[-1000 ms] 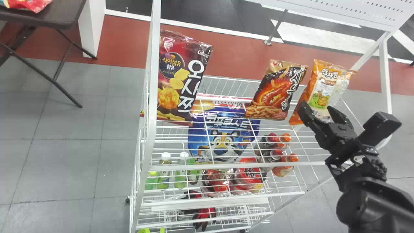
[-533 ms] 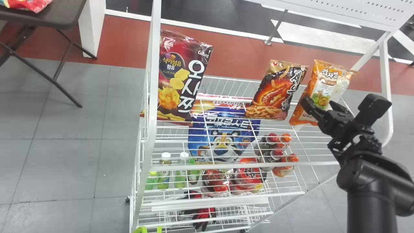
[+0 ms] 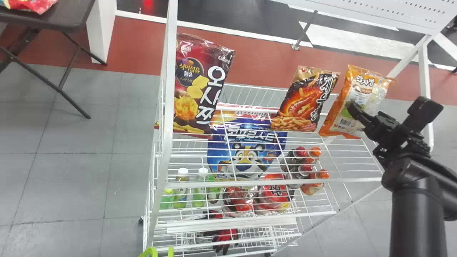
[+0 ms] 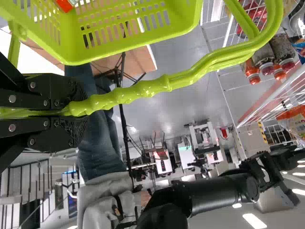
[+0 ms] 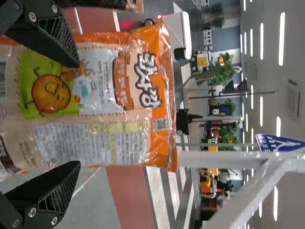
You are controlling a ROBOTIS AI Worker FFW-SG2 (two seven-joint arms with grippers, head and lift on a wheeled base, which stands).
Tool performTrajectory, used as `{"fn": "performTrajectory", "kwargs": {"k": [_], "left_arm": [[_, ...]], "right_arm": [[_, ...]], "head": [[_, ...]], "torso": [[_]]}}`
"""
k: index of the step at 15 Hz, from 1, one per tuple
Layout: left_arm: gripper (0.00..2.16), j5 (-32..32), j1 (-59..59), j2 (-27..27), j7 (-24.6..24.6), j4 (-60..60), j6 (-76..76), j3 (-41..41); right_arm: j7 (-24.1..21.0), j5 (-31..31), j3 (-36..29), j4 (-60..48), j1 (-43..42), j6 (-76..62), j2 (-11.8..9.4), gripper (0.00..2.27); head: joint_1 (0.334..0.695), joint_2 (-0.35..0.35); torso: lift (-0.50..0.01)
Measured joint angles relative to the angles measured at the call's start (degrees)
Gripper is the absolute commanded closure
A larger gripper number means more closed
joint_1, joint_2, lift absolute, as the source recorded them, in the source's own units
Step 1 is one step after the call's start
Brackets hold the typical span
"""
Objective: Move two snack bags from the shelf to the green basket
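The right hand (image 5: 78, 114) has moved in around the orange snack bag (image 5: 100, 81) on the shelf (image 3: 250, 184), fingers wide, not yet gripping; closing seems next. The left hand (image 4: 81, 109) clasps the green basket (image 4: 63, 50).

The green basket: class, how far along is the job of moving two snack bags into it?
The left gripper holds the green basket; an orange-and-white item there may be bag one. Underway: the right gripper's open fingers straddle the orange snack bag, not yet gripping. Left, probably: grip, lift, deliver it; another bag if that item isn't one.
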Motion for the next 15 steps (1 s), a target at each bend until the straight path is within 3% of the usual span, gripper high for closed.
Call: {"fn": "performTrajectory", "kwargs": {"k": [1, 2, 3, 4, 5, 15], "left_arm": [[2.05, 0.0, -0.3, 0.0, 0.1, 0.1, 0.3, 0.0], [2.05, 0.0, -0.5, 0.0, 0.1, 0.2, 0.6, 0.0], [2.05, 0.0, -0.7, 0.0, 0.1, 0.3, 0.7, 0.0], [2.05, 0.0, -0.9, 0.1, 0.1, 0.4, 0.8, 0.0], [2.05, 0.1, -1.0, 0.2, 0.0, 0.5, 0.9, 0.1], [2.05, 0.5, -1.0, 0.3, 0.0, 0.6, 1.1, 0.8]], "right_arm": [[0.0, 0.2, 0.2, 0.4, -0.4, 0.0, -0.2, 0.26], [0.2, 0.6, 0.5, 0.7, -0.7, 0.1, -0.3, 0.68], [0.8, 0.9, 0.8, 1.0, -1.1, 0.6, -0.4, 1.43], [1.5, 1.2, 1.2, 1.4, -1.7, 1.9, -0.6, 1.99], [1.8, 1.2, 1.6, 1.6, -2.0, 3.5, -0.7, 2.25], [-0.3, 0.7, 1.8, 0.7, -1.5, 2.7, 1.1, 2.25]], "head": [[0.695, -0.350], [0.695, -0.350], [0.695, -0.350], [0.695, -0.350], [0.695, -0.350], [0.695, -0.350]], "torso": [[-0.016], [-0.016], [-0.016], [-0.016], [-0.016], [-0.016]]}}
